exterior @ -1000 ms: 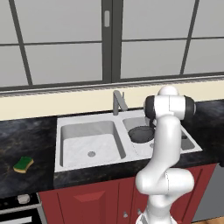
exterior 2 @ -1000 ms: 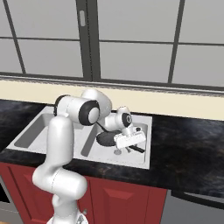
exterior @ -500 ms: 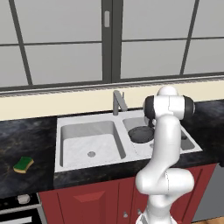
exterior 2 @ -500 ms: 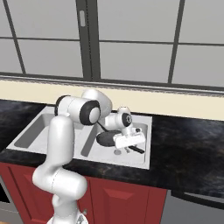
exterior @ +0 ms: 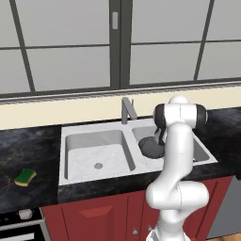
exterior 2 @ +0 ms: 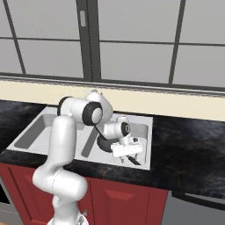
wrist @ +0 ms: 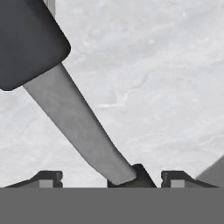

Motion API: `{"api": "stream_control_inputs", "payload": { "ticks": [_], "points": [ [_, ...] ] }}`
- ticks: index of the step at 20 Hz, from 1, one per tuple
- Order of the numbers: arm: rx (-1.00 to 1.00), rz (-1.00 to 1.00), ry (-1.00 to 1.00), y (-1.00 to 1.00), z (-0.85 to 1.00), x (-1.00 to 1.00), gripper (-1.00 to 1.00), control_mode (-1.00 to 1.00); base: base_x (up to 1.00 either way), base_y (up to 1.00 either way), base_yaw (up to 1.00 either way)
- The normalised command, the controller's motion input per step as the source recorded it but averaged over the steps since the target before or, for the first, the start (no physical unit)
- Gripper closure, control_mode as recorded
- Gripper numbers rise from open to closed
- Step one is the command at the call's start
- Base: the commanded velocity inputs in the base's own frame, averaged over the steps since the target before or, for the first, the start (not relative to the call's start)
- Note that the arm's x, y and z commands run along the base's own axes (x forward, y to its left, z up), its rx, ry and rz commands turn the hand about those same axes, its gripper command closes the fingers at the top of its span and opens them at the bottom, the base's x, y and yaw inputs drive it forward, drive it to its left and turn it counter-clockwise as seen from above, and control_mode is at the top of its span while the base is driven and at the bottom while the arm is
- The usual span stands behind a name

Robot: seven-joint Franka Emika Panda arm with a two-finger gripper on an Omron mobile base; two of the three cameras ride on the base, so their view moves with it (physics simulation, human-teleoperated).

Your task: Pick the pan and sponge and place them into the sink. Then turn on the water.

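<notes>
The black pan [exterior: 151, 147] lies in the right basin of the white-grey sink [exterior: 94, 151]. In the right base view the pan [exterior 2: 104, 144] sits just left of my gripper [exterior 2: 127, 154], which hangs low over that basin of the sink [exterior 2: 143, 132]. In the hand view the pan's handle [wrist: 74, 113] slants from upper left down between my fingertips [wrist: 48, 178]. The gripper [wrist: 111, 178] is open, and its jaws stand clear on both sides of the handle. The yellow and green sponge [exterior: 25, 176] lies on the dark counter left of the sink. No water runs.
The grey faucet [exterior: 126, 109] stands behind the divider between the two basins. The left basin [exterior: 98, 155] holds nothing. Black counter [exterior 2: 189, 145] stretches to the right of the sink. A window wall rises behind, red cabinets below.
The jaws have opened wide and let go of the pan's handle. The pan stays in the right basin. The arm has moved down a little.
</notes>
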Motion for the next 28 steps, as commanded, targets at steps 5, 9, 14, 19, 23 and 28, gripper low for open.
{"api": "stream_control_inputs", "payload": {
  "ticks": [5,9,14,19,23,28],
  "points": [
    [0.01,-0.04,-0.02,0.02,-0.01,-0.1,-1.0,-1.0,0.0,0.0,0.0],
    [0.06,-0.03,-0.04,0.01,0.47,-0.14,-1.0,-1.0,0.0,0.0,0.0],
    [0.06,-0.02,-0.03,0.02,0.53,-0.12,-1.0,-1.0,0.0,0.0,0.0],
    [0.07,-0.04,-0.06,0.07,0.5,-0.21,-1.0,-1.0,0.0,0.0,0.0],
    [0.07,-0.06,-0.07,0.08,0.48,-0.25,-1.0,-1.0,0.0,0.0,0.0],
    [0.06,-0.06,-0.09,0.12,0.45,-0.2,-1.0,-1.0,0.0,0.0,0.0]
  ]
}}
